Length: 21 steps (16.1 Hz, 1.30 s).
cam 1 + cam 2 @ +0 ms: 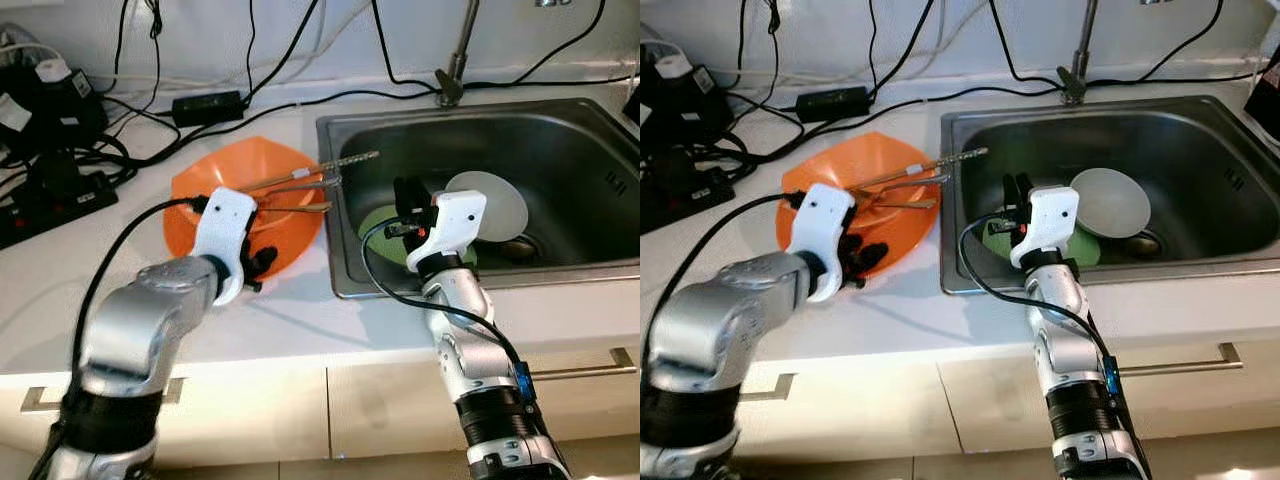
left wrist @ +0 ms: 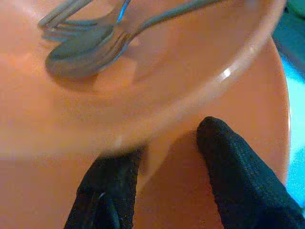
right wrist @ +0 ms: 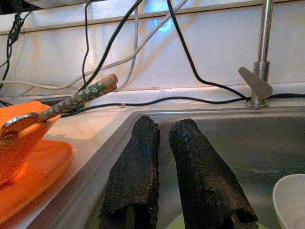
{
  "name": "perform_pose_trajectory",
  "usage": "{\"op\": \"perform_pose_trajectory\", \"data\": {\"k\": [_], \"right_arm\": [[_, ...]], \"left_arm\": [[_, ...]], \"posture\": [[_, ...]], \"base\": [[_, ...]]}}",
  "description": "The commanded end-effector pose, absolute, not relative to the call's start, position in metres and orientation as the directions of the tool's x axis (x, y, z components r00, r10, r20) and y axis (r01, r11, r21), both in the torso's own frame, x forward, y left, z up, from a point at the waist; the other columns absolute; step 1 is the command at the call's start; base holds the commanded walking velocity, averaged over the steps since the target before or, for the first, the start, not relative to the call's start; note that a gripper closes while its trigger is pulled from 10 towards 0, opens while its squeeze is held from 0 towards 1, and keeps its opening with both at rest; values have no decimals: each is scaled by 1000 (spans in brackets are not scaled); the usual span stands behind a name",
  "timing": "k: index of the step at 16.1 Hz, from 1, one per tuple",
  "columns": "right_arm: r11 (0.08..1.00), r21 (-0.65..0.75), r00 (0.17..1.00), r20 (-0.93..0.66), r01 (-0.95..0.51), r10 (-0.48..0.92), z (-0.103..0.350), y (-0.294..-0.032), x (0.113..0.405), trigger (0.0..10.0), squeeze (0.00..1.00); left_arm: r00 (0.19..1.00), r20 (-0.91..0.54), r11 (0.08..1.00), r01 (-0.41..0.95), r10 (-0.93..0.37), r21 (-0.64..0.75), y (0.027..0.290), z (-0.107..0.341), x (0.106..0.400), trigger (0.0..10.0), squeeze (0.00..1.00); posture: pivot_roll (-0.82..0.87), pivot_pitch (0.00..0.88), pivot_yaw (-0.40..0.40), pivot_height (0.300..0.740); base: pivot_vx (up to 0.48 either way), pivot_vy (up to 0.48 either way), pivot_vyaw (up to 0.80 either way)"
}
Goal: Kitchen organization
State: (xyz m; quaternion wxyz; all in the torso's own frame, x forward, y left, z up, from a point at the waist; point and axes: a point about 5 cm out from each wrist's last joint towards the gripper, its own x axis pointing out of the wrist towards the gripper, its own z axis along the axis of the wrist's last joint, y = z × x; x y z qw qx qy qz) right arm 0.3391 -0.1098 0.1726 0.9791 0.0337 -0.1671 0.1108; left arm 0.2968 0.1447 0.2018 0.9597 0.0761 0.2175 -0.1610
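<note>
Left eye view: white countertop [image 1: 270, 320] with a stainless sink [image 1: 600, 265] set in at 3 o'clock. Left of the sink, an orange bowl [image 1: 205, 180] on an orange plate [image 1: 300, 240], the bowl carrying a spoon and forks [image 1: 290, 205] and a pair of patterned chopsticks [image 1: 345, 160] whose tips jut over the sink edge toward 2 o'clock. Left gripper [image 1: 262, 262] at the near rim of the orange ware, at 6 o'clock of the bowl, fingers parted narrowly. Right gripper [image 1: 405, 200] over the near-left part of the basin, fingers nearly together, gripping nothing. In the basin, a white plate [image 1: 500, 205] overlapping a green plate [image 1: 380, 225], both near the drain. Faucet [image 1: 455, 70] at 12 o'clock of the sink; a power strip [image 1: 60, 200] and black cables at 10 o'clock.

Right eye view: same layout; a cabinet handle [image 1: 1180, 365] below the counter edge at 5 o'clock.

Left wrist view: two black fingers [image 2: 238, 171] outside the bowl's rim, one beneath the bowl wall and the other out over the plate, slightly spread; spoon and forks lying at 11 o'clock inside the bowl.

Right wrist view: two black fingers [image 3: 200, 162] side by side with a thin gap, empty, aimed along the sink's left wall; chopsticks at 10 o'clock, faucet base at 2 o'clock, white plate edge at 4 o'clock.
</note>
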Motion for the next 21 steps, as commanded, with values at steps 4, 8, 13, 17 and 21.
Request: {"op": "perform_pose_trajectory", "data": {"k": [4,8,13,17,21], "right_arm": [[974,69,960,194,-217,201,136,-111,333,10000,0],[967,68,956,185,-244,228,135,-107,335,10000,0],[964,71,954,184,-255,239,135,-104,338,10000,0],[966,71,952,202,-248,229,140,-104,341,10000,0],[970,55,953,208,-238,222,143,-112,343,10000,0]], "left_arm": [[818,-529,953,299,-227,53,161,194,267,10000,0],[824,-540,970,235,-169,55,173,199,243,10000,0],[868,-480,978,192,-129,84,173,206,232,10000,0],[961,-265,972,128,-74,196,168,231,246,10000,0],[967,-255,967,81,-17,243,169,225,234,10000,0]], "posture": [[222,147,111,740],[259,149,94,740],[276,145,84,740],[268,136,78,740],[252,136,58,740]], "base": [[0,0,0],[0,0,0],[0,0,0],[0,0,0],[0,0,0]]}}
